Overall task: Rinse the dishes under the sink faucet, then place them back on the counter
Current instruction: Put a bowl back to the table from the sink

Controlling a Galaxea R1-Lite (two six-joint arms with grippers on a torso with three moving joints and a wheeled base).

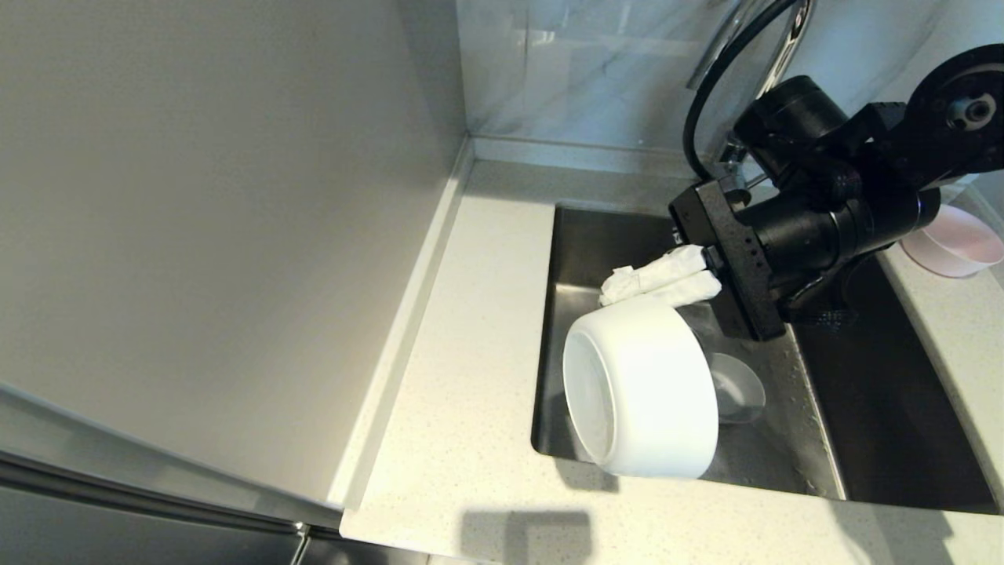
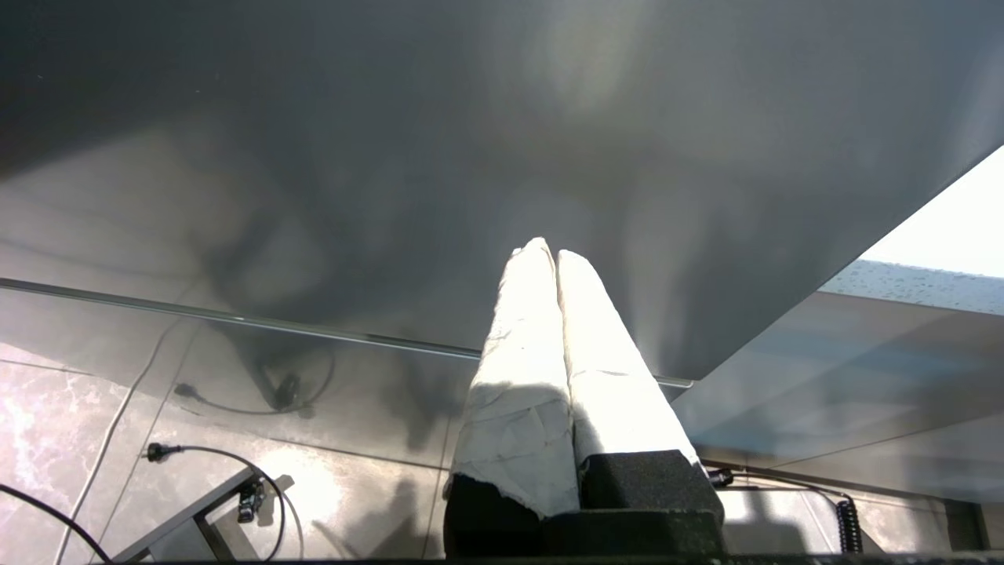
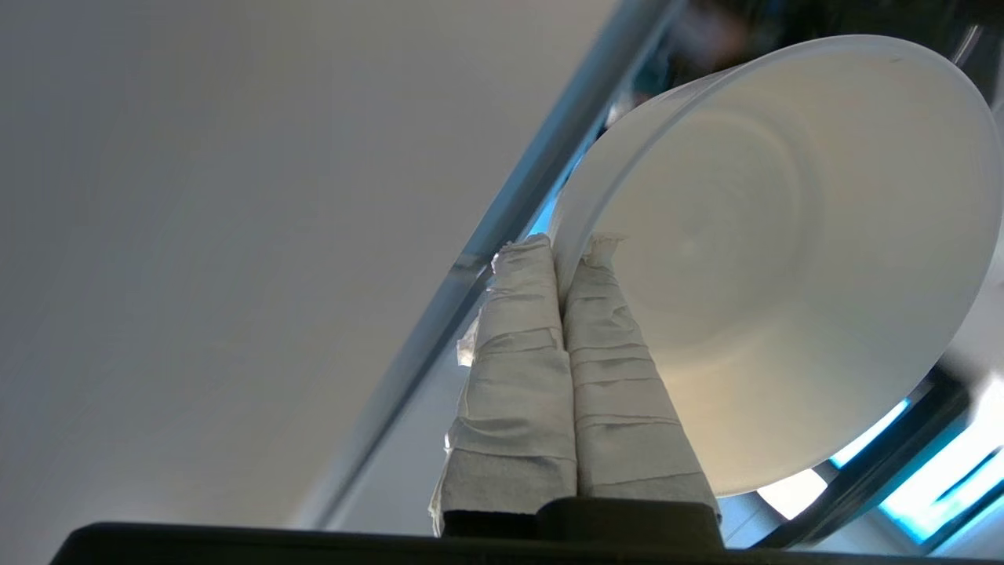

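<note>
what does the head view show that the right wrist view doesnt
Only the head view shows the sink, the speckled counter, the faucet, a pink bowl on the counter to the right, and a greyish bowl lying in the sink. Only the right wrist view shows the white bowl's inside, with one finger in it. Both show the right claw shut on that bowl's rim, bowl tipped on its side.
</note>
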